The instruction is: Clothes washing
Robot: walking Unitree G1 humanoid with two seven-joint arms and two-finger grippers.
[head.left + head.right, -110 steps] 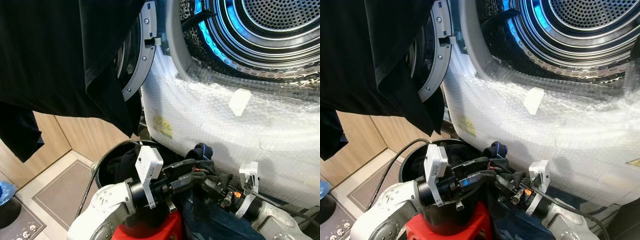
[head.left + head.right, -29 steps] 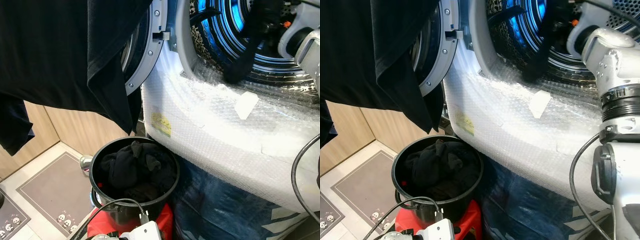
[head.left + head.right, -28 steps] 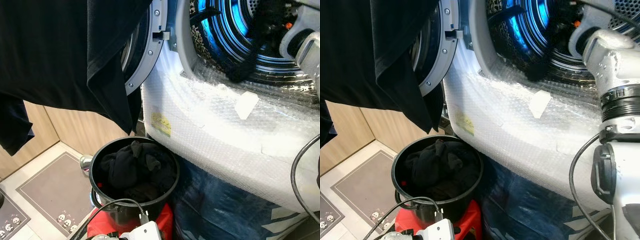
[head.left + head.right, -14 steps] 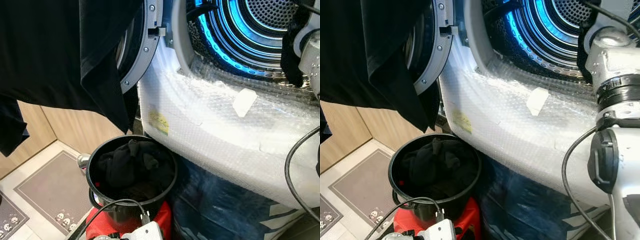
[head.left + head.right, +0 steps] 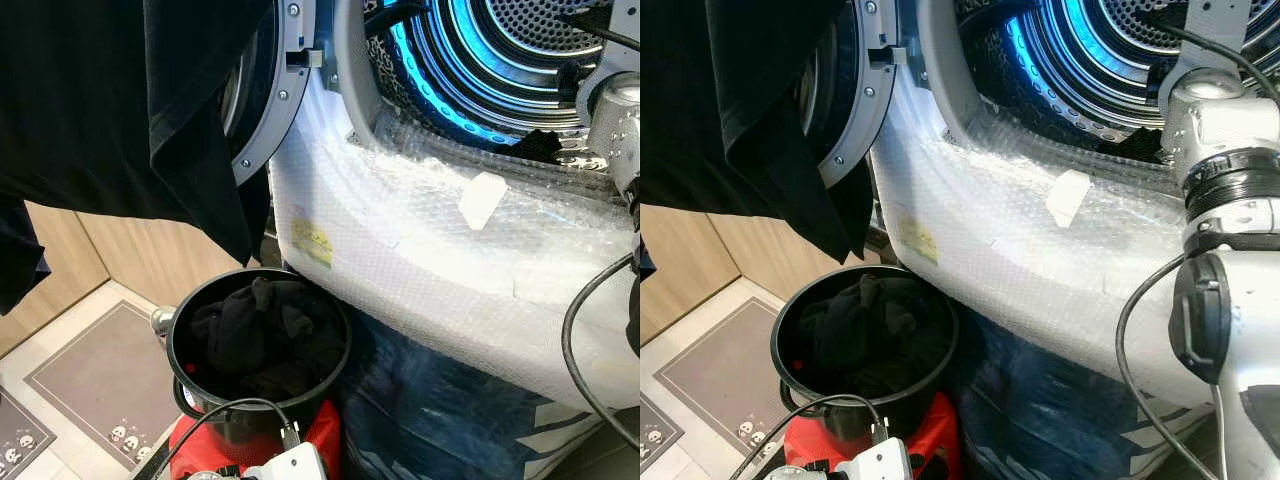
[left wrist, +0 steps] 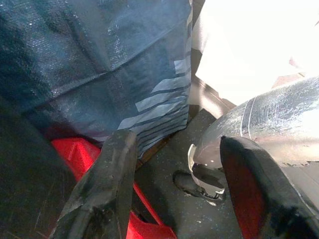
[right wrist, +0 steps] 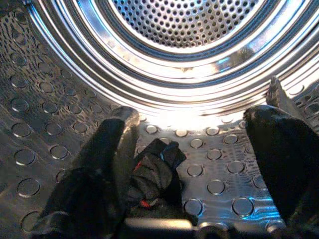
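The washer's steel drum (image 5: 520, 50) stands open, lit blue. My right arm (image 5: 612, 110) reaches into it. In the right wrist view my right gripper (image 7: 194, 107) is open, and a small dark garment (image 7: 152, 177) lies loose on the drum floor just under its fingers. A bit of that black cloth (image 5: 540, 145) shows at the drum's lip. A black bucket (image 5: 180, 325) holding dark clothes (image 5: 262, 328) sits on a red stool (image 5: 322, 440) below the washer. My left gripper (image 6: 177, 142) hangs low beside the stool, open and empty.
A black shirt (image 5: 120, 110) hangs over the open washer door (image 5: 268, 120) on the left. Bubble wrap (image 5: 430, 240) covers the washer's front. A dark blue bag (image 5: 430, 400) lies under it. A grey mat (image 5: 100, 385) lies on the floor at left.
A second ago the dark garment hung from my right gripper at the drum's mouth. It now lies inside the drum and the gripper has let go. The head camera has shifted slightly.
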